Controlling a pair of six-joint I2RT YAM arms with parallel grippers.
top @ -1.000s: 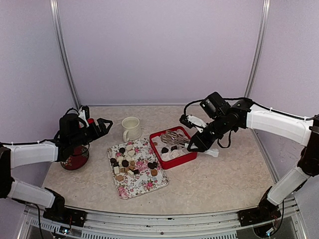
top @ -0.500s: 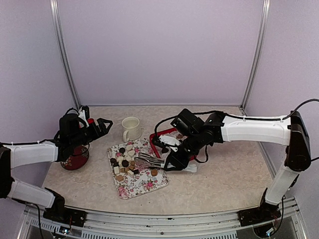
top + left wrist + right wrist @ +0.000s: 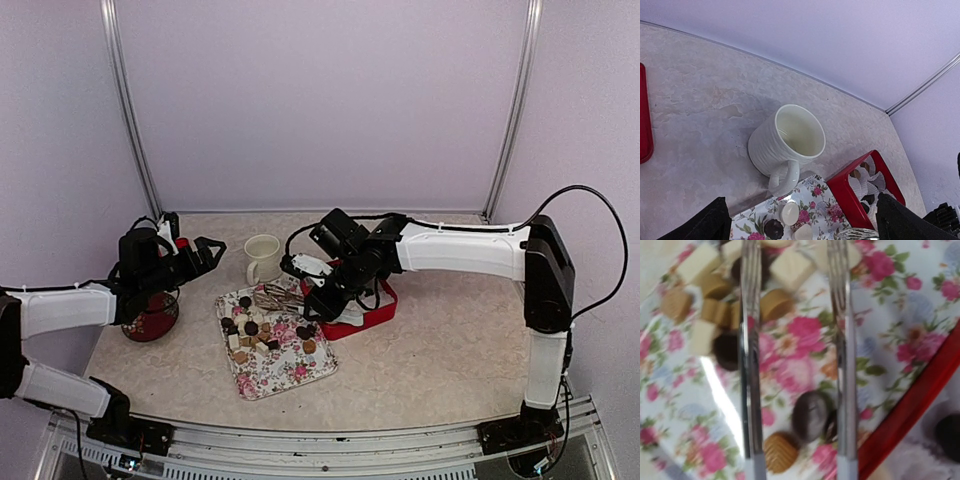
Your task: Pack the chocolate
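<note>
metal tongs (image 3: pixel 275 296), one pair, arms apart, nothing between them, clamped in right gripper (image 3: pixel 320 297) above one floral tray (image 3: pixel 290 375). chocolate (image 3: pixel 250 328), many pieces, on tray; few in one red box (image 3: pixel 378 312). one mug (image 3: pixel 263 257). left gripper (image 3: pixel 195 237) spread wide, empty.

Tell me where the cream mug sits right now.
In the top view the mug stands left of centre, just behind the floral tray and left of the red box.

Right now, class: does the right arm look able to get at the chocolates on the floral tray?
Probably yes: the right arm holds tongs in its jaws, tips apart just above the chocolates on the floral tray, and nothing lies between.
</note>
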